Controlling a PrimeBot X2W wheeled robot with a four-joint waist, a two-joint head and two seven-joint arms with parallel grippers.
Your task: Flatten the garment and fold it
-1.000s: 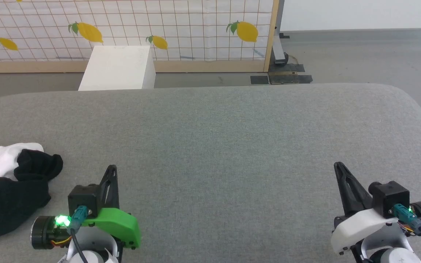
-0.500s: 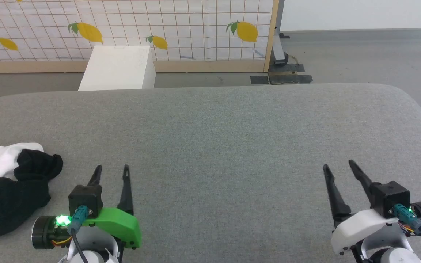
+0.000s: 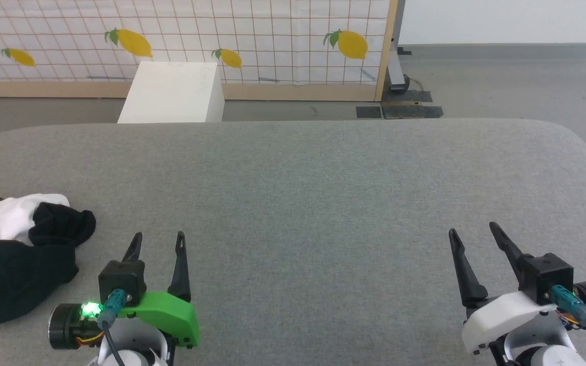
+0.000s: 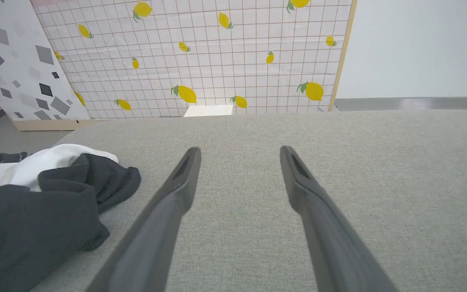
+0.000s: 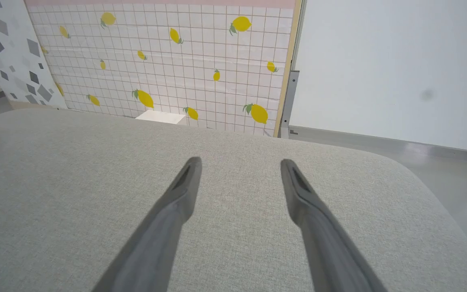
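The two dark fingers [image 4: 178,190] of the left gripper [image 3: 159,235] are standing well apart, with nothing between them. The right gripper [image 3: 472,228] is holding its fingers apart in the same way, also empty, over the near right part of the grey padded surface [image 3: 323,173].

The garment [image 3: 13,264] is lying as a crumpled heap at the near left edge of this surface, just left of the left gripper and not touching it. Black cloth is covering most of the heap, and a white part is showing on its far side.

In my judgement the flattening is not yet begun, and the step in hand is the reach to the heap. To do it well, the left gripper should be aiming at a free edge, such as the black fold nearest to it. It should be taking one layer only, low against the surface, so that the heap is opening and not rising as a lump. The right gripper is well apart from the cloth and must cross over before both can spread it toward the bare middle.
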